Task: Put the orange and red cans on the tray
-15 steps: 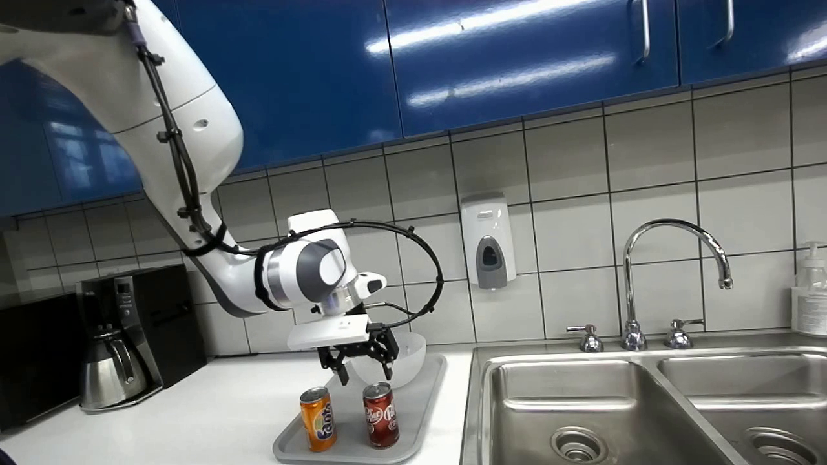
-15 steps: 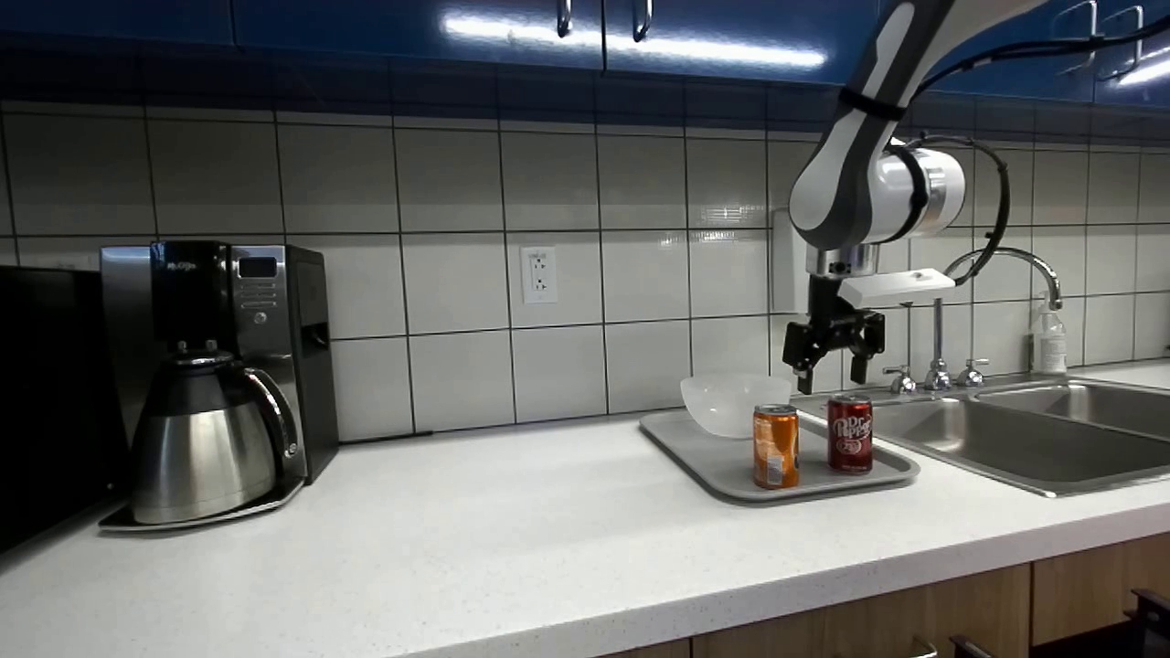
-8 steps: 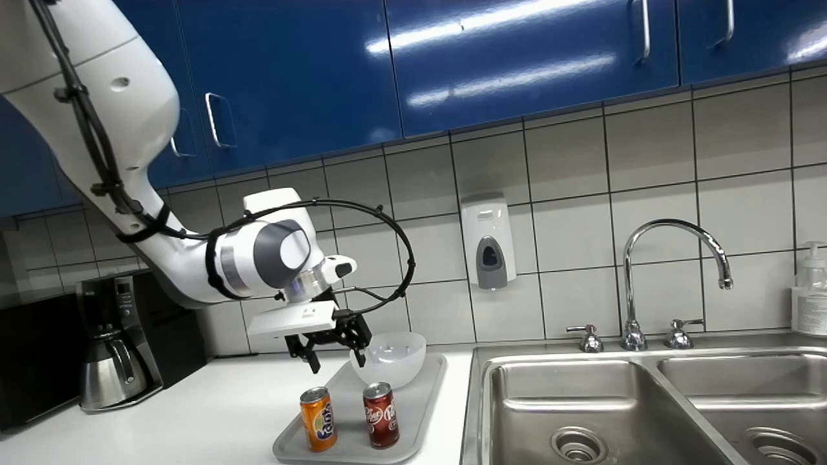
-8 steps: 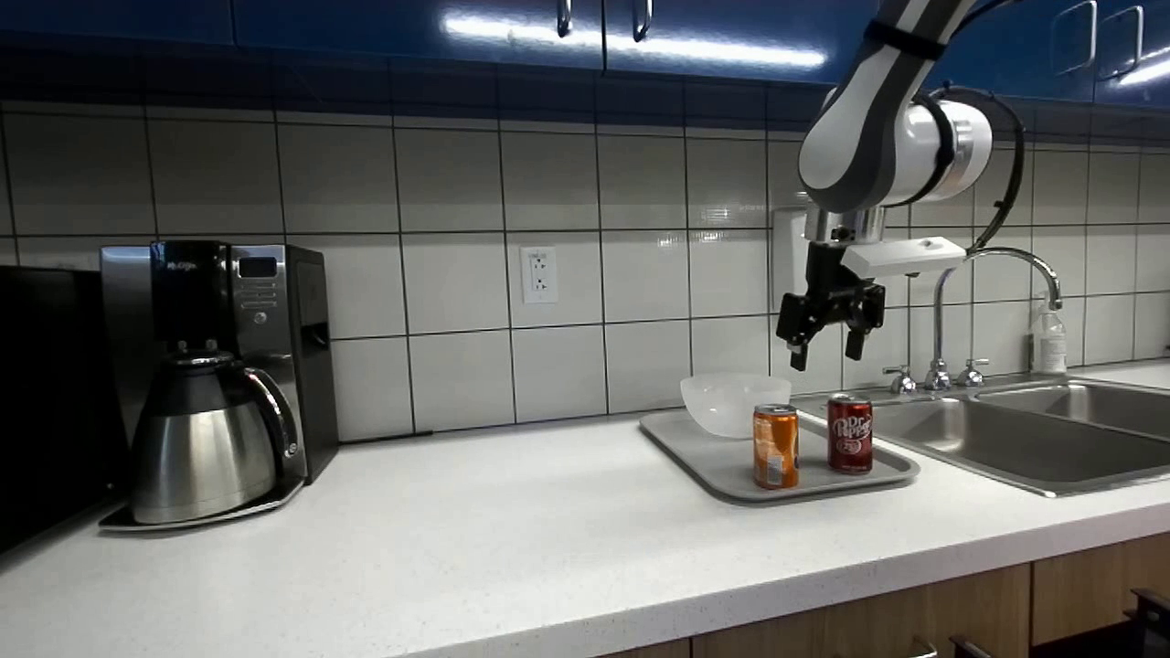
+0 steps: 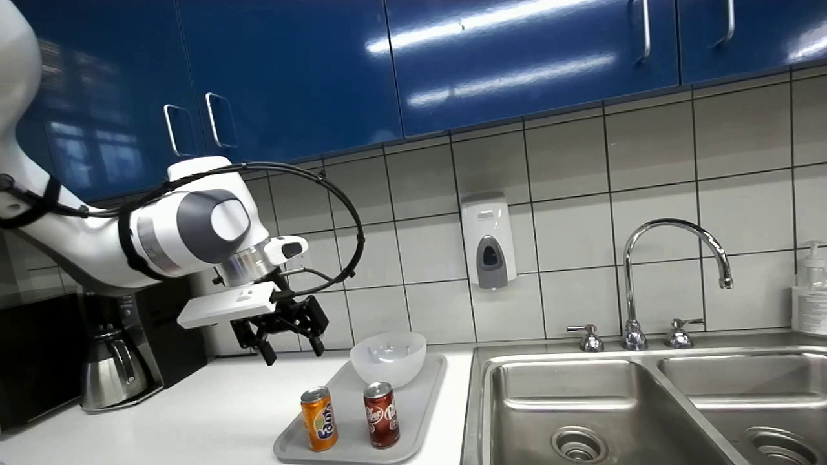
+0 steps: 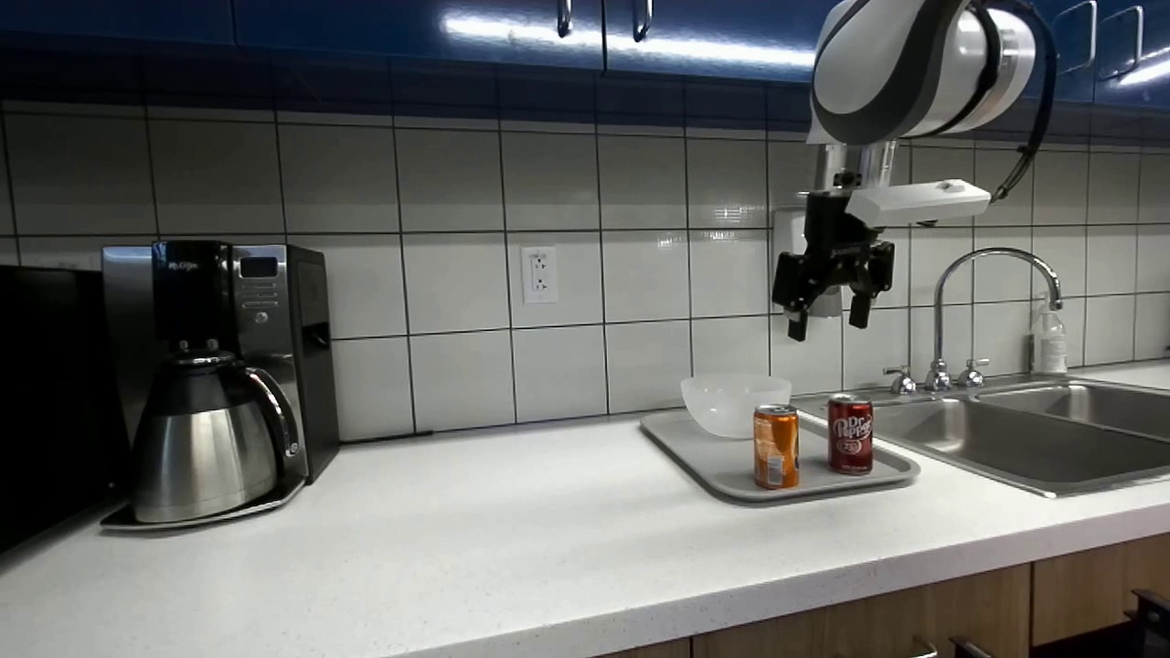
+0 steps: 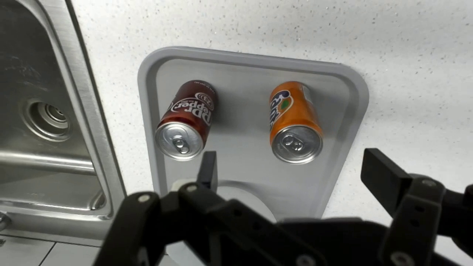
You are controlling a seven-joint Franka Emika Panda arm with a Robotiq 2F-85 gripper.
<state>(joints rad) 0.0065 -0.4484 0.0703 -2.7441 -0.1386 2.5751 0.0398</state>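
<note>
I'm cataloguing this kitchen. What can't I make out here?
In an exterior view: much of the soap dispenser, behind the pincer.
In an exterior view: top of the coffee maker, behind the arm.
Wrist view: much of the bowl and one end of the tray, behind the pincer.
Both exterior views: black object, cut off by the left edge.
Both exterior views: label text on the pump bottle, too small.
</note>
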